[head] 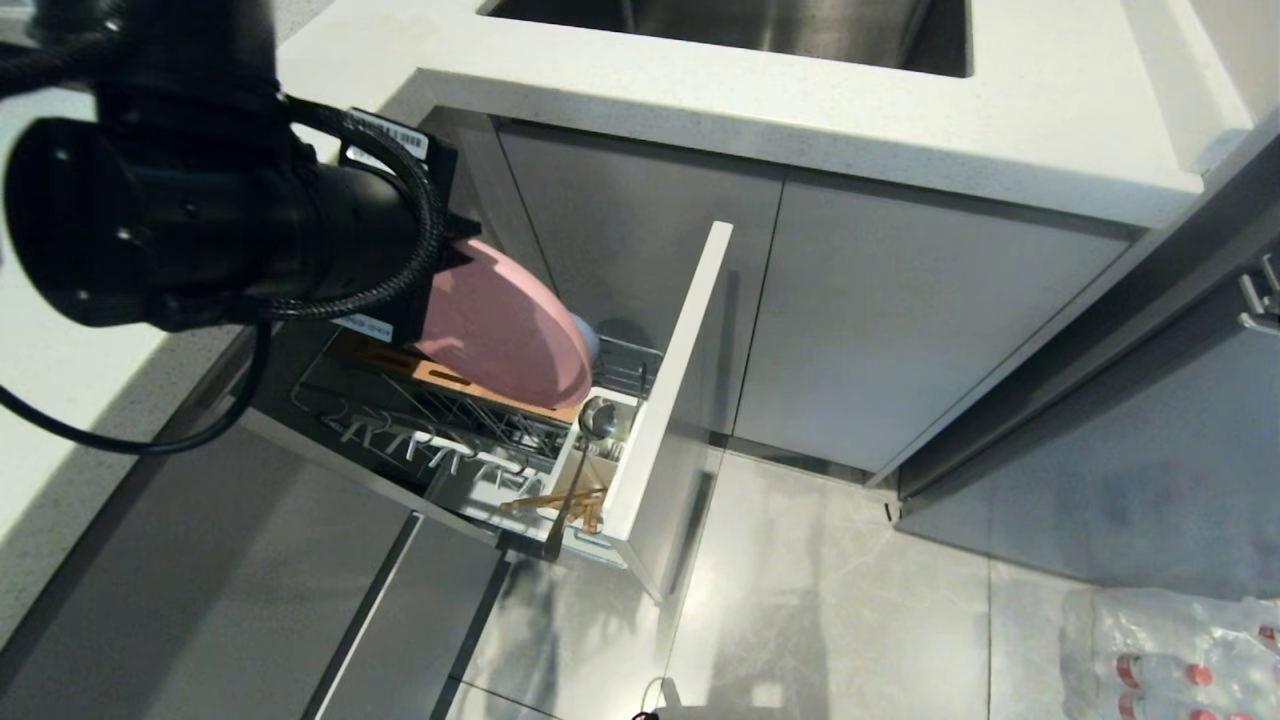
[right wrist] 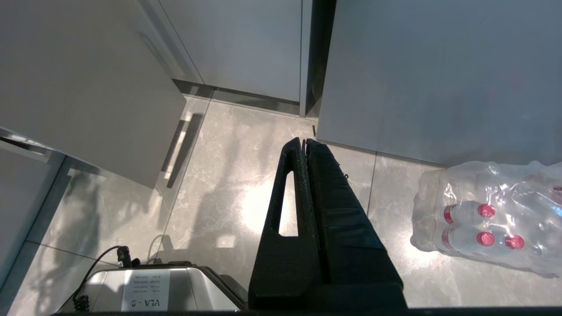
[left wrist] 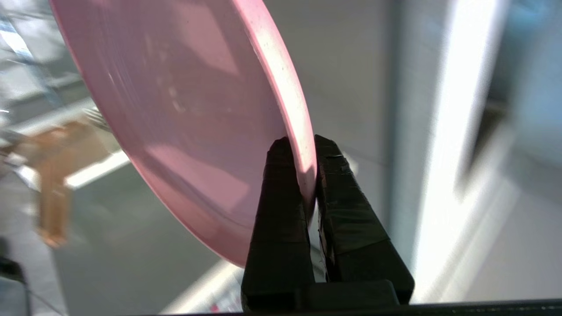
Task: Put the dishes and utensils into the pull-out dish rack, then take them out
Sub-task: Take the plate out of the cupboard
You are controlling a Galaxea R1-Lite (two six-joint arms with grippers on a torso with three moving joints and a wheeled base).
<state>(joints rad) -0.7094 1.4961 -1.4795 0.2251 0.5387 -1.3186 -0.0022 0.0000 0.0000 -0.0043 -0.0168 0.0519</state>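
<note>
Gripping the round salmon-pink plate point(left wrist: 184, 114) by its rim in the clenched left gripper point(left wrist: 303, 151), on edge over the pull-out wire dish rack point(head: 470, 440), calls for a steady, unswinging carry.

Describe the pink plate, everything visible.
The pink plate is round, shallow, smooth and glossy, ceramic by the look, salmon-pink all over, with no visible chips. It stands on edge, tilted, above the wooden slotted insert of the pull-out dish rack. The left gripper is shut on its rim, one finger on each face. Whether its lower edge touches the insert cannot be seen.
</note>
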